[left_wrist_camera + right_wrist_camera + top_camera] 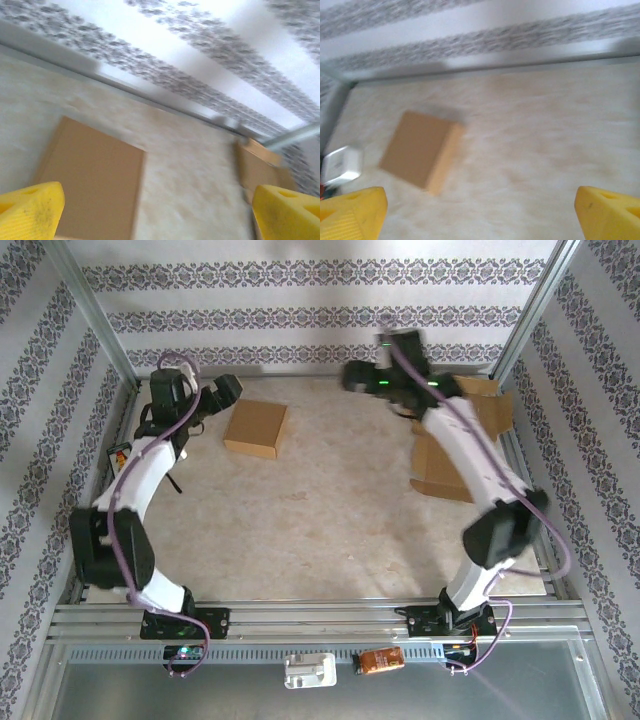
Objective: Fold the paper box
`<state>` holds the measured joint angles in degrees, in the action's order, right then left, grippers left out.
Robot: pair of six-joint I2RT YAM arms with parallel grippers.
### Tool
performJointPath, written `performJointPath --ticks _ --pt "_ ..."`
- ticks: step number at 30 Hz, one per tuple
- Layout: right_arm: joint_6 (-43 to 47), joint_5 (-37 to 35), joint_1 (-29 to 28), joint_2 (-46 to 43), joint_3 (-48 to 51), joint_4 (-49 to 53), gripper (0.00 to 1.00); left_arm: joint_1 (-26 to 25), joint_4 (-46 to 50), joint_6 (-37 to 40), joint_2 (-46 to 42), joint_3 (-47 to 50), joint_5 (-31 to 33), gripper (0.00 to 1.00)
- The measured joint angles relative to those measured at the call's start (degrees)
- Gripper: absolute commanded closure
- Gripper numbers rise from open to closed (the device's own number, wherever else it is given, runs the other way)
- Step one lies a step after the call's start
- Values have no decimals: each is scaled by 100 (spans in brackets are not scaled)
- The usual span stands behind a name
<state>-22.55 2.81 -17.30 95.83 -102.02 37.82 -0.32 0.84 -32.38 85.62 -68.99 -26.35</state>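
Observation:
A closed brown paper box (256, 429) lies flat on the table at the back left. My left gripper (226, 389) hovers just left of it, raised off the table. The left wrist view has the box (90, 180) below and to the left, and the left gripper (160, 215) stands open with nothing between its yellow fingertips (31, 210). My right gripper (357, 375) hangs high at the back centre, apart from the box. In the right wrist view the box (420, 149) sits far left, and the right gripper (480, 215) is open and holds nothing.
Flat unfolded cardboard (468, 438) lies against the right frame and shows as cardboard (257, 167) in the left wrist view. Metal frame posts and patterned walls enclose the table. A small white object (342, 165) sits at the left edge. A white device (310, 670) and an orange item (381, 660) rest on the front rail.

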Motion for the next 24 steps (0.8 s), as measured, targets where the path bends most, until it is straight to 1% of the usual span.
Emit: performJointPath --ticks 2,4,7,8,10,12,15,17,21,24 --pt "260 -83 748 -402 533 72 2 -304 7 -61 -509 411 -236 2" --pt "551 -199 1484 -492 984 219 2 -852 87 -66 -901 789 -400 1" --pt "977 -337 2151 -151 1224 533 2 -1838 308 -63 -1322 1198 -459 1" --pt "1088 -365 2286 -9 1224 579 2 -2133 352 -63 -1440 1296 -476 1" --pt "1303 -474 2612 378 1178 686 2 -2612 422 -63 -1665 1464 -479 1" --pt "1432 -560 2883 750 1034 787 2 -2931 496 -63 -1827 1537 -468 1" --pt "1552 -686 3252 1327 675 828 2 -3239 535 -57 -1934 1552 -448 0" --pt "1580 -730 3434 1683 372 848 2 -3353 535 -57 -1937 1554 -446 0" --pt "1587 -688 3709 2273 -175 848 2 -3407 525 -61 -1926 1635 -380 0" --pt "1541 -566 3783 2647 -496 837 2 -3410 531 -59 -1873 1663 -358 0"
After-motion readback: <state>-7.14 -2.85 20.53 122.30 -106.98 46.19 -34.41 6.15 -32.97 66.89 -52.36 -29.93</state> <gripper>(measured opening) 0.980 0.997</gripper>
